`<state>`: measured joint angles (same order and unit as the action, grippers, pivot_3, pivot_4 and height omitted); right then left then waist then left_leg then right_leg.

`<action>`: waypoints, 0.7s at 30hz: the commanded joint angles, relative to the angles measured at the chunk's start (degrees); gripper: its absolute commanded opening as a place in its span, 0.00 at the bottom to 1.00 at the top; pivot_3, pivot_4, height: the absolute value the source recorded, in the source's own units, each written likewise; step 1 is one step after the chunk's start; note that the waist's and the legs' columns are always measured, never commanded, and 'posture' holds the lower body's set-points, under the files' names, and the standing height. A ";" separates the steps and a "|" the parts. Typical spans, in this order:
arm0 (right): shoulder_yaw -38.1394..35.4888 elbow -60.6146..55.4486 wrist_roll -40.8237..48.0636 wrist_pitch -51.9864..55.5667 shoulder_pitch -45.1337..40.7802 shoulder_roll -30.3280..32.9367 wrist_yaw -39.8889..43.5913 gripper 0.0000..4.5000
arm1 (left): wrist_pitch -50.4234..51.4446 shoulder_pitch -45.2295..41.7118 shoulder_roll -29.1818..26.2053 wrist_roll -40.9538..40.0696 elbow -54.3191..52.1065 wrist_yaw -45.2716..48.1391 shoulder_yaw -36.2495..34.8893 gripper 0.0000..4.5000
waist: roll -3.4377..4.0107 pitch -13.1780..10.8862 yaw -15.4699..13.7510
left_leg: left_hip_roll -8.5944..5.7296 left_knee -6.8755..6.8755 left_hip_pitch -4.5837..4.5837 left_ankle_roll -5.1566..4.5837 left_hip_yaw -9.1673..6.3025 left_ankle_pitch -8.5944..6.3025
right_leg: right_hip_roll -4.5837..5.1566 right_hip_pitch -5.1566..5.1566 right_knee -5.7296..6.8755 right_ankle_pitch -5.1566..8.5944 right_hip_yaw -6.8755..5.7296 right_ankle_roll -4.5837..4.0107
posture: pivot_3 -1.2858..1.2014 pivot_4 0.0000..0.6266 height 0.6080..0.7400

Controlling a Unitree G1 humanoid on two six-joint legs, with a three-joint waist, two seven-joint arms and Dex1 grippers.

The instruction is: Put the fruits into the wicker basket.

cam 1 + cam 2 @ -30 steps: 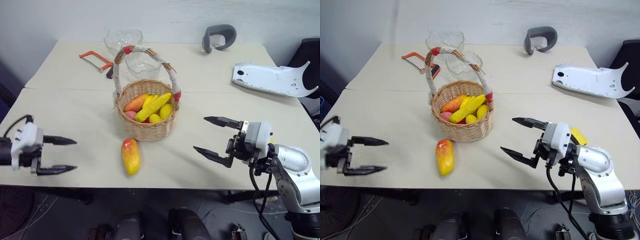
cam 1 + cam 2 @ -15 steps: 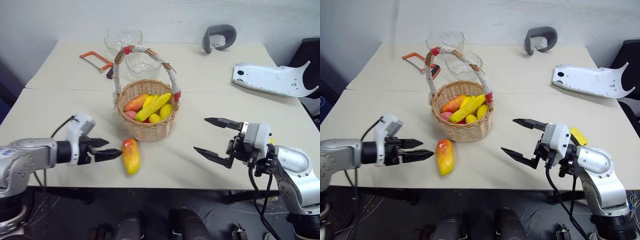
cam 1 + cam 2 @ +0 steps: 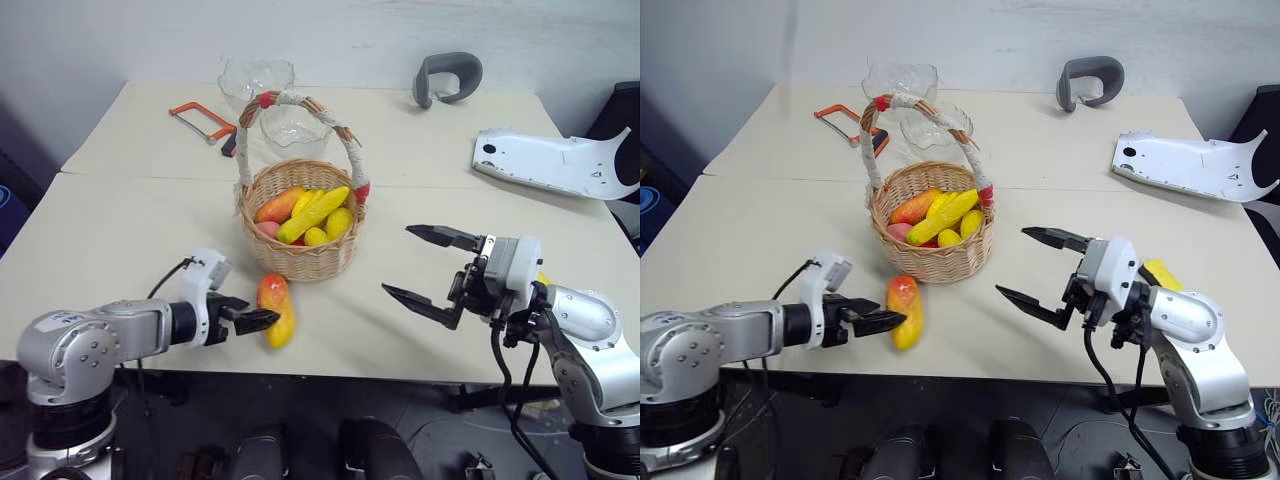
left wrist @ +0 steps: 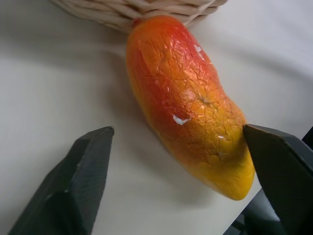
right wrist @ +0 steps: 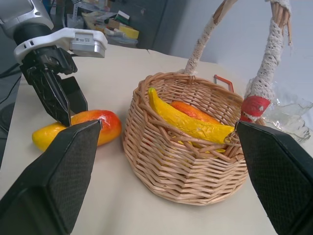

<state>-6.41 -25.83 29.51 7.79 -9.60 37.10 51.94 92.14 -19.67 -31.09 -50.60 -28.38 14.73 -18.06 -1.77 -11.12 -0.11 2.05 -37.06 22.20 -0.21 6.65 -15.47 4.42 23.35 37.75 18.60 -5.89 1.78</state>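
The left gripper [image 3: 262, 321] sits low over the table [image 3: 120, 230] with its two black fingers parted to either side of the yellow end of the mango [image 3: 275, 309]. In the left wrist view the mango [image 4: 188, 103] lies between the fingers, one fingertip [image 4: 274, 161] right at its yellow end and the other standing apart from it, so the fingers are spread around the fruit and not clamped on it. The mango rests on the table, its red-orange end pointing away from this gripper towards the wicker basket [image 3: 300, 255], which stands just beyond it.

The basket holds the other fruits: a curved yellow banana [image 3: 313, 213] lying across the top, an orange-red piece [image 3: 277, 205] beside it and smaller yellow pieces [image 3: 328, 227] under it. Its white-wrapped handle [image 3: 300, 105] arches upright above them.

Past the basket, further from both grippers, lie an orange hacksaw [image 3: 200, 122] and clear glass bowls [image 3: 257, 75].

The right gripper [image 3: 420, 265] hovers above the table, to the right of the basket and well apart from it, its fingers spread wide and empty. A small yellow block [image 3: 1160, 274] lies just behind its arm. Beyond it sit a grey curved band [image 3: 448, 77] and a white shell part [image 3: 555, 160].
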 commanded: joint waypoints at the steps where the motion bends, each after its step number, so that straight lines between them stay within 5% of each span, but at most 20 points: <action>1: -0.11 -2.36 0.19 -0.66 0.53 -0.68 -0.80 1.00 | 0.36 0.77 1.15 -0.04 0.61 -3.36 -0.17 0.74 | 0.02 0.01 0.07 | 0.00 0.01 -0.02 0.01 0.00 0.01 | 0.00 -0.01 0.00 0.00 0.00 0.00 | 0.52 0.24 1.00; 5: 0.26 -2.36 -0.04 -0.74 0.35 -0.94 -0.96 1.00 | 0.36 0.85 1.68 -0.47 0.91 -4.42 -0.26 0.51 | 0.05 0.03 0.15 | 0.01 0.03 -0.06 0.05 0.00 0.05 | -0.02 -0.02 0.03 0.00 0.00 0.00 | 0.52 0.24 1.00; 8: 0.82 -2.20 -0.23 -0.51 -0.47 -1.32 -1.46 1.00 | 0.12 -0.38 1.56 0.00 0.53 -2.28 -1.93 0.47 | 0.05 0.03 0.17 | 0.00 0.02 -0.09 0.04 0.00 0.06 | -0.01 -0.05 0.03 0.00 0.00 0.00 | 0.52 0.24 1.00; 12: 0.89 -2.02 0.07 0.09 -0.94 -1.02 -1.19 1.00 | -9.90 4.93 -22.72 -1.58 -3.89 20.54 2.40 0.46 | -0.29 -0.09 0.96 | 0.14 0.10 0.01 0.29 0.02 0.12 | -0.19 0.17 0.10 0.05 0.02 -0.12 | 0.52 0.24 1.00; 15: 0.75 -1.97 0.44 0.67 -0.94 -0.68 -0.94 1.00 | -27.29 12.36 -31.76 2.25 -3.34 38.58 -0.13 0.46 | 0.09 -0.07 1.34 | 0.17 0.31 -0.06 0.42 0.05 0.06 | -0.19 0.16 -0.01 0.15 0.03 -0.28 | 0.52 0.24 1.00; 17: 0.57 -1.79 0.57 1.01 -0.90 -0.56 -0.78 1.00 | -40.65 13.35 -30.24 2.19 -1.56 51.09 -4.41 0.46 | 0.22 -0.12 0.82 | 0.13 0.44 -0.04 0.39 0.06 0.06 | -0.12 0.19 -0.13 0.17 0.01 -0.32 | 0.52 0.24 1.00; 21: 0.46 -1.29 0.49 1.50 -1.13 -0.69 -0.90 1.00 | -52.26 1.88 -27.31 8.03 4.74 50.09 0.75 0.46 | 0.22 -0.11 -0.26 | 0.11 0.46 0.00 0.28 -0.02 0.12 | -0.10 0.17 -0.20 0.18 -0.06 -0.36 | 0.52 0.24 1.00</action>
<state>-4.95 -26.08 29.13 9.19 -10.44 35.98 51.09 45.44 -13.77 -59.31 -45.66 -25.90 65.59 -19.08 -1.56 -11.24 -0.37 2.13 -36.60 22.20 -0.12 6.63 -15.40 4.34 23.48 37.56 18.77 -5.96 1.43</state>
